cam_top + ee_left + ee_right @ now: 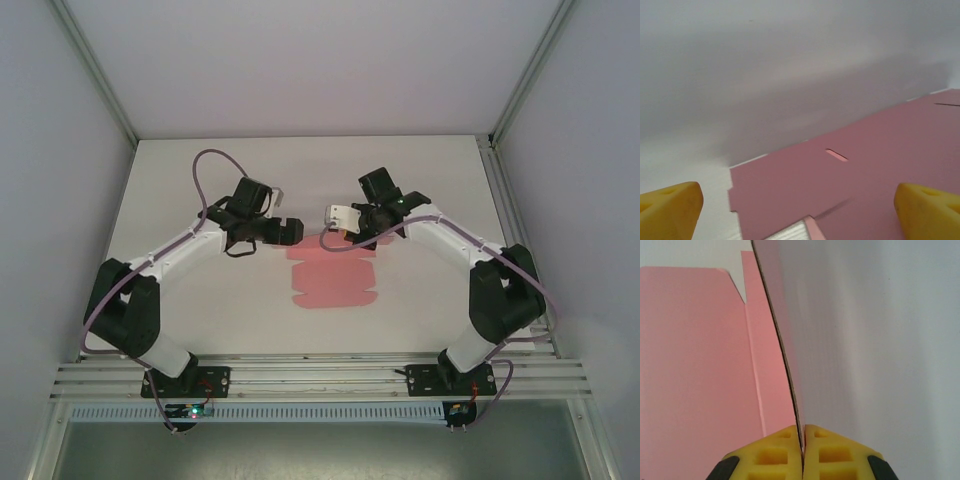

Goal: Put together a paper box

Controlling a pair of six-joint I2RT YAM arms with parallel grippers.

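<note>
Paper box (330, 278), a thin pink slotted sheet, lies on the white counter (430, 300) beneath the wide-spread left gripper (800, 212); the right gripper (803, 440) pinches its edge.

I'm seeing paper box (695, 365) as thin pink card, matt, smooth, dark raw edge showing. On my right pincer (803, 440), pads (775, 452) looking like yellow moulded rubber or plastic, matt, slightly grainy. White worktop (430, 300) looking matt, finely lined. Front rail (320, 375) showing ribbed bare metal.
</note>
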